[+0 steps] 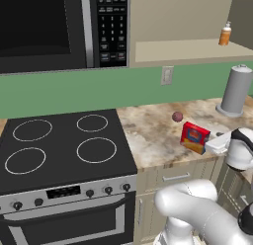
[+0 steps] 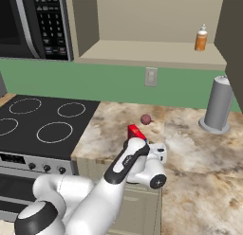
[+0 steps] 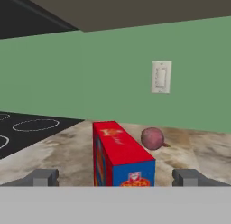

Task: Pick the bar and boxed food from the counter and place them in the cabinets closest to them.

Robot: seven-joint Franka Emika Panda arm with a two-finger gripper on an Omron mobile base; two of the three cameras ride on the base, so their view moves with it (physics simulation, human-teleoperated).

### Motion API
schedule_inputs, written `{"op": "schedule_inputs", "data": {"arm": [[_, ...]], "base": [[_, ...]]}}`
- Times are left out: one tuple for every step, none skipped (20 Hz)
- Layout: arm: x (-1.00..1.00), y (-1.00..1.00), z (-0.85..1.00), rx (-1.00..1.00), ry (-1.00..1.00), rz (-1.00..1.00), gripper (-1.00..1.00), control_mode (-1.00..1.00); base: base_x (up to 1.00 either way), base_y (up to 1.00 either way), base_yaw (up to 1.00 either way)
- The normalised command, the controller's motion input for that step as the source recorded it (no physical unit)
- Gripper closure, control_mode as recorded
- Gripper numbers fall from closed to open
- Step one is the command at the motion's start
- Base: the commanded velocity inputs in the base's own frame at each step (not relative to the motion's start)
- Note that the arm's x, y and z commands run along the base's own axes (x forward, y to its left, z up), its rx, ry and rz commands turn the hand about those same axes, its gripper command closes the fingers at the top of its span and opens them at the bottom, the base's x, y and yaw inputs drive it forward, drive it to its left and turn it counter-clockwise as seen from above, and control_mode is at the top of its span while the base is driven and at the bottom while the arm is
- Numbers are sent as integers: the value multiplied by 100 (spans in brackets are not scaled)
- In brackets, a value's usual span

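— Two items are named in the task, but which one is being approached?

— Only the boxed food (image 3: 121, 157) is identified with confidence: a small red carton with a blue and yellow label, standing on edge on the marbled tabletop (image 1: 148, 135), to the right of the black stovetop (image 1: 59, 145). A small dark-red ball (image 3: 152, 138) lies just behind it, apart from it. No bar can be picked out with certainty.

— How is the pincer set?

— The pincer (image 3: 116, 177) is spread wide, with nothing pinched. In the hand view one fingertip (image 3: 43, 177) is seen on each side of the carton, well clear of both broad faces, so the carton is framed between them but not yet touched.

— How is the carton expected to handle?

— It is judged to be light, and stiff only along its edges; thin card faces are likely to dent under a hard squeeze. A printed surface of that kind may be a little slick. Being narrow and upright, it could be tipped by a sideways nudge.

— Where should hold be taken?

— The two broad faces are best pressed, around mid-height, squarely and gently, so that twisting is avoided. The open cabinets (image 2: 152, 51) above the tabletop, where an orange bottle (image 2: 201, 38) already stands, are taken as the nearest destination.
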Motion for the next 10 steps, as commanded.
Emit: {"op": "schedule_inputs", "data": {"arm": [[7, 0, -5, 0, 0, 0, -100, -100], [7, 0, -5, 0, 0, 0, -100, -100], [7, 0, -5, 0, 0, 0, -100, -100], [8, 0, -5, 0, 0, 0, -100, -100], [8, 0, -5, 0, 0, 0, -100, -100], [9, 0, -5, 0, 0, 0, -100, -100], [9, 0, -5, 0, 0, 0, -100, -100], [8, 0, -5, 0, 0, 0, -100, -100], [7, 0, -4, 0, 0, 0, -100, -100], [7, 0, -4, 0, 0, 0, -100, -100]], "base": [[0, 0, 0], [0, 0, 0], [0, 0, 0], [0, 0, 0], [0, 0, 0], [0, 0, 0], [0, 0, 0], [0, 0, 0], [0, 0, 0], [0, 0, 0]]}}
